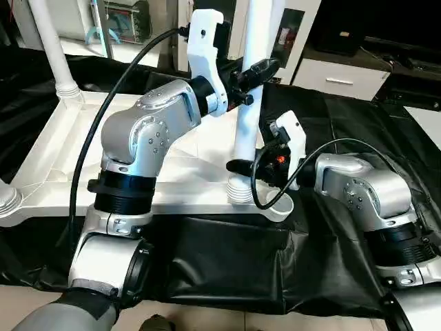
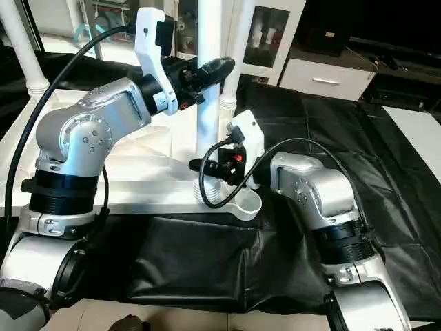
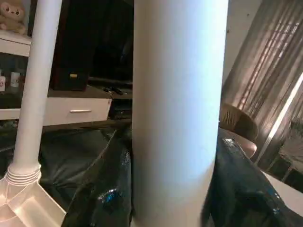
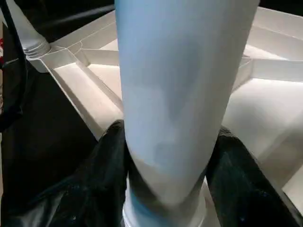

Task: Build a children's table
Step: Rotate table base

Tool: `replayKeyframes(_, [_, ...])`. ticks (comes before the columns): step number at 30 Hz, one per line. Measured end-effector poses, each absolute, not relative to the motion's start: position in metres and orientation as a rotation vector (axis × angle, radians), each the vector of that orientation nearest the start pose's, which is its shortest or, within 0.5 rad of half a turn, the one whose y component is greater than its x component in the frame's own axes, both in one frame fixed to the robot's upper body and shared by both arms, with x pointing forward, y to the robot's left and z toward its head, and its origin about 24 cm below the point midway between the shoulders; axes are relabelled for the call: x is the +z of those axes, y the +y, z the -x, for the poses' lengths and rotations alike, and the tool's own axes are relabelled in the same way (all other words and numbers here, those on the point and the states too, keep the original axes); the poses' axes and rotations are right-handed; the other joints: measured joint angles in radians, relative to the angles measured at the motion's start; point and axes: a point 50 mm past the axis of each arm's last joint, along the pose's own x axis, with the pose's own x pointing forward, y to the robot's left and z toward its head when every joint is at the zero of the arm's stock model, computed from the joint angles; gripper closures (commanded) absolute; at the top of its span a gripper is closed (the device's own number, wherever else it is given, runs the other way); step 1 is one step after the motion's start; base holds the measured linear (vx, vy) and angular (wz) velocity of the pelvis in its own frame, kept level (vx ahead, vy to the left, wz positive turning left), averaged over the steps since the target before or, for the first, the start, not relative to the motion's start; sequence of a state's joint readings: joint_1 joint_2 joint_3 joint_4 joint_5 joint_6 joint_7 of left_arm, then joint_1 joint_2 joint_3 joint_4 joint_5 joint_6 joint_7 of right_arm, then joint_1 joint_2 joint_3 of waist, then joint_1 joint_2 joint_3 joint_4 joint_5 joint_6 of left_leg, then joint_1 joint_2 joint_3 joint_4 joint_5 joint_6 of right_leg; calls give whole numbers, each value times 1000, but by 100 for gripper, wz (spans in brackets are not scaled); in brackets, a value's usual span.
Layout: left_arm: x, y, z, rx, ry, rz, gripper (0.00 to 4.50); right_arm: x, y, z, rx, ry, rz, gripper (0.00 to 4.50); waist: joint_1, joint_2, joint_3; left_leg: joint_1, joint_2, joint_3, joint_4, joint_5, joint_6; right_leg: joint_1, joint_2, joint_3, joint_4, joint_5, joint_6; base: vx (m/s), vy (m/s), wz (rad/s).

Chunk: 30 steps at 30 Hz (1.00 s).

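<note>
Black sheet (image 1: 227,269); leg (image 1: 248,103) in socket (image 1: 241,193)

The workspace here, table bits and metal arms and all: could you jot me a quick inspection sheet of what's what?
Surface: black sheet spread under the work.
Job's things: white tabletop lies ribbed side up; near leg stands upright in its corner socket; far leg stands in another.
Clutter: nothing seen.
Grippers: left gripper closed around the near leg high up; right gripper closed around it low, near the socket.
Cables: black cable arcs along the left arm; another loops by the right wrist.
Surroundings: white cabinet behind.
</note>
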<state>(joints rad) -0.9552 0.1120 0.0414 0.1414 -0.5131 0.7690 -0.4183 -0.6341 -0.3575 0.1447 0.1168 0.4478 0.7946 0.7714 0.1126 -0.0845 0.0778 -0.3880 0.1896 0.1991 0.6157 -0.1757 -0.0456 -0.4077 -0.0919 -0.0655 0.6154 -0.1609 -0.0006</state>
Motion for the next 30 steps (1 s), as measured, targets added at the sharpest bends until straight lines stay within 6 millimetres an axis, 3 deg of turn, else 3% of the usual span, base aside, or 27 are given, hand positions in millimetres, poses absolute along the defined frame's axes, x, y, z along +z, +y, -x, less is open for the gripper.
replayKeyframes(6, [243, 59, -348, -892, -32, 222, 279, 133, -111, -323, 1030, 354, -51, 194, 0, 0, 0, 0, 0, 0, 0, 0, 0, 0, 0, 0, 0, 0, 0, 0, 0, 0])
replayKeyframes(10, [243, 59, -347, -896, -32, 221, 279, 132, -111, -323, 1028, 352, -45, 194, 0, 0, 0, 0, 0, 0, 0, 0, 0, 0, 0, 0, 0, 0, 0, 0, 0, 0])
replayKeyframes(17, [244, 58, -347, -905, -34, 219, 279, 132, -111, -323, 1040, 351, -49, 259, 0, 0, 0, 0, 0, 0, 0, 0, 0, 0, 0, 0, 0, 0, 0, 0, 0, 0])
replayKeyframes(28, [243, 57, -346, -912, -32, 197, 279, 131, -110, -323, 1042, 355, -55, 264, 0, 0, 0, 0, 0, 0, 0, 0, 0, 0, 0, 0, 0, 0, 0, 0, 0, 0])
replayKeyframes(29, [243, 57, -346, -909, -30, 189, 223, 131, -110, -323, 1043, 357, -58, 264, 0, 0, 0, 0, 0, 0, 0, 0, 0, 0, 0, 0, 0, 0, 0, 0, 0, 0])
replayKeyframes(30, [243, 57, -346, -904, -29, 185, 223, 131, -110, -323, 1045, 357, -61, 264, 0, 0, 0, 0, 0, 0, 0, 0, 0, 0, 0, 0, 0, 0, 0, 0, 0, 0])
